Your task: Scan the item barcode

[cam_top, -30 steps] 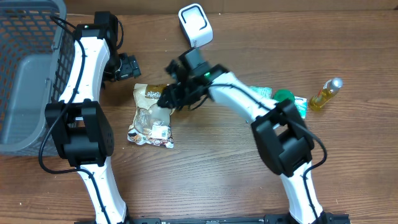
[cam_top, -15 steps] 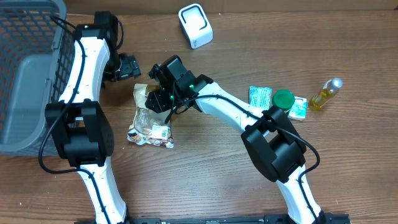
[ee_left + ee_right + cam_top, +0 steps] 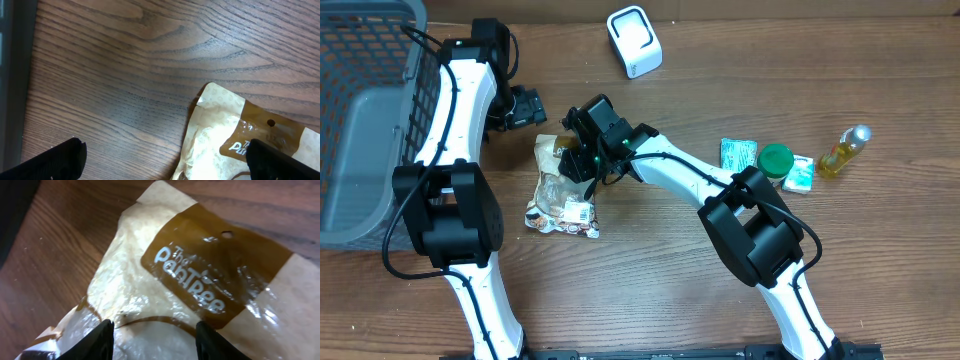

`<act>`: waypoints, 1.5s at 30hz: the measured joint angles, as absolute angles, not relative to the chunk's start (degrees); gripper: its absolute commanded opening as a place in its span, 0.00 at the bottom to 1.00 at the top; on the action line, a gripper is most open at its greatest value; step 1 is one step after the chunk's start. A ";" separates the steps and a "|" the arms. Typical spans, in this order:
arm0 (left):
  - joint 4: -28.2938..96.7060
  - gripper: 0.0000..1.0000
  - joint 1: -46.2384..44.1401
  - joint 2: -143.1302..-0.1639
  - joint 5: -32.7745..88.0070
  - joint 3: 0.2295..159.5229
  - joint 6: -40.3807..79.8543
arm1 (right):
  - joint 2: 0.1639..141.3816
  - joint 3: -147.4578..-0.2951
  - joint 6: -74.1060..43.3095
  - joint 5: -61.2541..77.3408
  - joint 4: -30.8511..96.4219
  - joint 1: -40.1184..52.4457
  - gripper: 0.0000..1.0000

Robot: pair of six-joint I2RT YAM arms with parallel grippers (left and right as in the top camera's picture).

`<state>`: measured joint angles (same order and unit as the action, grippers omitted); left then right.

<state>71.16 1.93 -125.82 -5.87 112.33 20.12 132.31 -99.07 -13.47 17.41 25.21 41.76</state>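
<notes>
though the table (image 3: 880, 250) and the basket (image 3: 360, 130) at its left run out of frame, the snack bag (image 3: 563, 195) lies flat mid-table, its top hidden overhead by the right arm (image 3: 690, 175).
right gripper (image 3: 156, 335) is over the bag's clear window, just below the brown label, jaws half apart, tips visible in the wrist view; whether they pinch it i cannot tell. left gripper (image 3: 165, 160) gapes wide, empty, just beside the bag's corner.

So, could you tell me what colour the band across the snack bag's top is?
The band is brown with white lettering, clearest in the right wrist view.
</notes>
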 measured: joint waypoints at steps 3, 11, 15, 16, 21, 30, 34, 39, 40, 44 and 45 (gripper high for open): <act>71.16 1.00 1.93 -125.82 -5.87 112.33 20.12 | 132.31 -99.00 -13.50 15.59 25.39 41.76 0.49; 71.16 1.00 1.93 -125.82 -5.87 112.33 20.12 | 132.31 -98.98 -16.10 10.02 27.07 41.76 0.50; 71.16 1.00 1.93 -125.82 -5.87 112.33 20.12 | 132.31 -98.98 -16.93 8.47 27.77 41.65 0.50; 71.16 1.00 1.93 -125.82 -5.87 112.33 20.12 | 132.31 -98.98 -17.08 8.25 27.99 41.63 0.50; 71.16 1.00 1.93 -125.82 -5.87 112.33 20.12 | 132.31 -98.98 -17.72 7.53 28.97 41.34 0.50; 71.16 1.00 1.93 -125.82 -5.87 112.33 20.12 | 132.14 -99.18 -20.18 7.07 32.51 39.88 0.50; 71.16 1.00 1.93 -125.82 -5.87 112.33 20.12 | 131.61 -99.55 -22.52 7.25 36.82 37.36 0.50; 71.16 1.00 1.93 -125.82 -5.87 112.33 20.12 | 130.78 -99.79 -24.23 7.27 42.59 32.53 0.51; 71.16 1.00 1.93 -125.82 -5.87 112.33 20.12 | 130.61 -99.81 -24.43 7.22 43.94 31.24 0.53; 71.16 1.00 1.93 -125.82 -5.87 112.33 20.12 | 130.21 -100.12 -26.41 7.22 49.01 28.25 0.54; 71.16 1.00 1.93 -125.82 -5.87 112.33 20.12 | 130.13 -100.14 -26.81 7.22 49.76 27.86 0.55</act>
<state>71.16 1.93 -125.82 -5.87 112.33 20.12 130.13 -100.14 -26.81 7.22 49.76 27.86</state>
